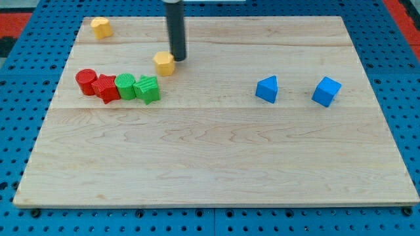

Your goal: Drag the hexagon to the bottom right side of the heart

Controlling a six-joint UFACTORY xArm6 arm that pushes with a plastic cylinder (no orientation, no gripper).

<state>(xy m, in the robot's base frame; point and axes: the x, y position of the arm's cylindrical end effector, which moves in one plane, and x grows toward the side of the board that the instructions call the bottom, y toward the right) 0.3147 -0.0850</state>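
My tip (178, 58) rests on the table (216, 164), just beside the yellow hexagon (164, 63), on the hexagon's upper right. I carry no gripper, only this rod. From the hexagon, the yellow heart (100, 27) sits well apart toward the view's top left, and a row of red and green blocks (118, 86) lies just below-left.
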